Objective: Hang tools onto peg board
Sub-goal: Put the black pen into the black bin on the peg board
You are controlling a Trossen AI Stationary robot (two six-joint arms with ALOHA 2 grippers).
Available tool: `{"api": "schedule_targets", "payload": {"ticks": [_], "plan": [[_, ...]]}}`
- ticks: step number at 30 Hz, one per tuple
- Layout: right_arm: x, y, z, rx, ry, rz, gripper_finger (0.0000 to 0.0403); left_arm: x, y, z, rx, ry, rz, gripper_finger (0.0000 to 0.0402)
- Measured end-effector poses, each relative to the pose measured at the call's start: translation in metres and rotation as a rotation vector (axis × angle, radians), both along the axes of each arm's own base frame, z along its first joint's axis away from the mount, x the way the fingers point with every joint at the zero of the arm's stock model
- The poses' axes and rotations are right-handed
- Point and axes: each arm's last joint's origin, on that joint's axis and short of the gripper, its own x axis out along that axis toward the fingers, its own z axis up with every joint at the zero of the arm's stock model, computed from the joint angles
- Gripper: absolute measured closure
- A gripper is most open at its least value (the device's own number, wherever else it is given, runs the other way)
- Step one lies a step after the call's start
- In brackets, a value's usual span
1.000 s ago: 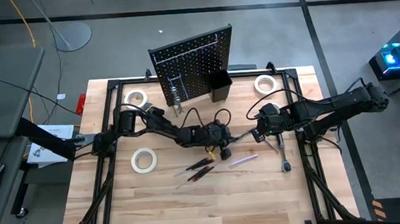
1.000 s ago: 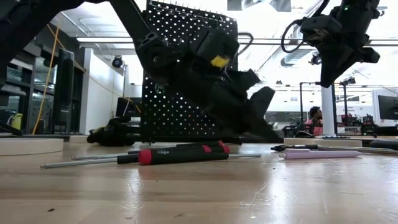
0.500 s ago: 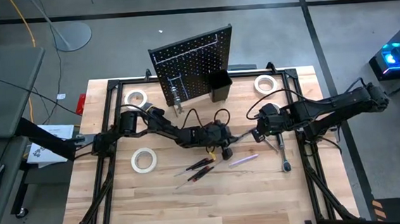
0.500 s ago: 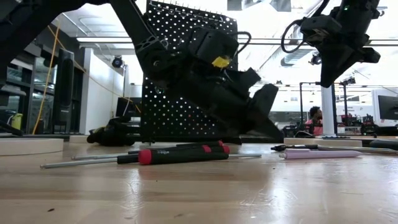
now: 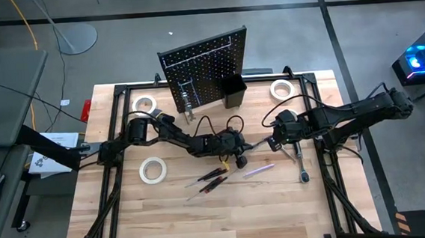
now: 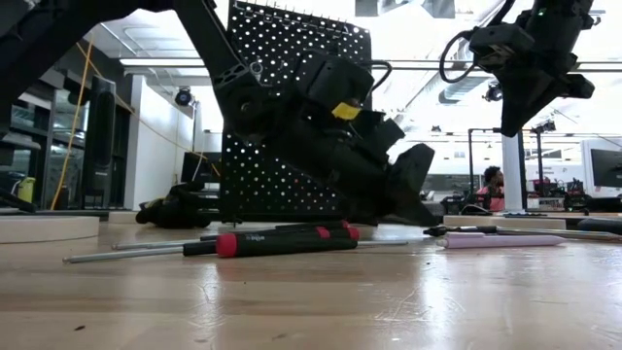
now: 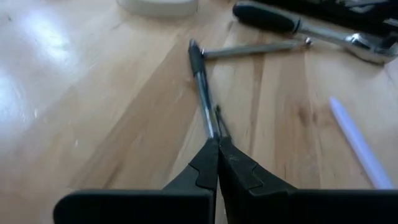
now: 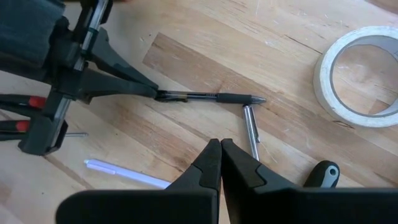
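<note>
The black peg board (image 5: 205,63) stands at the table's far edge, with a small bin (image 5: 233,92) on its front. My left gripper (image 5: 239,160) reaches to the table's middle and is shut on a slim black pen-like tool (image 8: 208,97). My right gripper (image 8: 219,149) hangs shut above the table to its right, holding nothing. Two red-and-black screwdrivers (image 5: 213,177), a purple pen (image 5: 260,170) and a ratchet (image 5: 303,167) lie flat on the wood, and three white tape rolls (image 5: 153,169) rest flat around them. My left gripper pinches the black tool's near end (image 7: 210,130) between its two fingertips (image 8: 149,92). The fingers slant down from the table's left and lie along the tool. The tool runs on toward the right and looks to lie low along the wood, its far tip (image 8: 261,99) by a silver rod.
A silver rod (image 8: 252,134) lies just beyond the black tool's tip. One tape roll (image 8: 360,74) sits to the far right and another (image 5: 145,103) to the far left. A silver tool (image 5: 188,100) hangs on the board's front. The near half of the table is bare wood.
My left gripper has sunk a little toward the table and stayed shut.
</note>
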Motion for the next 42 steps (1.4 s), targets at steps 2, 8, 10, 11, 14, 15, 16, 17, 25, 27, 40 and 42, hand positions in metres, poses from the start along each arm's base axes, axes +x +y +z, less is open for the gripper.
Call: {"api": "schedule_targets", "payload": {"ticks": [2, 8, 10, 11, 14, 15, 16, 17, 25, 27, 40, 42], "plan": [[0.0, 0.0, 0.0, 0.0, 0.0, 0.0, 0.0402, 0.0, 0.0, -0.002, -0.01, -0.003, 0.005, 0.0402], [0.0, 0.0, 0.0, 0.0, 0.0, 0.0, 0.0402, 0.0, 0.0, -0.003, -0.012, 0.001, 0.005, 0.0401], [0.0, 0.0, 0.0, 0.0, 0.0, 0.0, 0.0402, -0.001, 0.0, -0.004, -0.012, 0.016, 0.004, 0.0402], [0.0, 0.0, 0.0, 0.0, 0.0, 0.0, 0.0402, -0.001, 0.0, -0.005, -0.008, 0.029, 0.003, 0.0401], [0.0, 0.0, 0.0, 0.001, 0.0, -0.001, 0.0402, -0.004, -0.002, -0.01, 0.019, 0.098, -0.015, 0.0402], [0.0, 0.0, 0.0, 0.002, -0.001, -0.005, 0.0402, -0.004, -0.003, -0.013, 0.025, 0.119, -0.02, 0.0402], [0.0, 0.0, 0.0, 0.004, -0.002, -0.011, 0.0402, -0.005, -0.004, -0.016, 0.028, 0.127, -0.021, 0.0402], [0.0, 0.0, 0.0, 0.007, -0.002, -0.021, 0.0402, -0.006, -0.005, -0.018, 0.027, 0.146, -0.022, 0.0402], [0.01, -0.005, -0.013, 0.037, 0.093, -0.016, 0.0402, -0.006, -0.008, -0.026, -0.013, 0.145, 0.024, 0.0402], [0.017, -0.009, -0.018, 0.031, 0.115, 0.06, 0.04, -0.006, -0.007, -0.026, -0.013, 0.143, 0.026, 0.0402], [0.051, -0.04, -0.067, -0.035, 0.401, 0.996, 0.0229, -0.007, -0.006, -0.026, -0.02, 0.146, 0.021, 0.0402], [0.054, -0.042, -0.078, -0.033, 0.452, 1.084, 0.0211, -0.007, -0.006, -0.027, -0.02, 0.146, 0.021, 0.0402]]}}
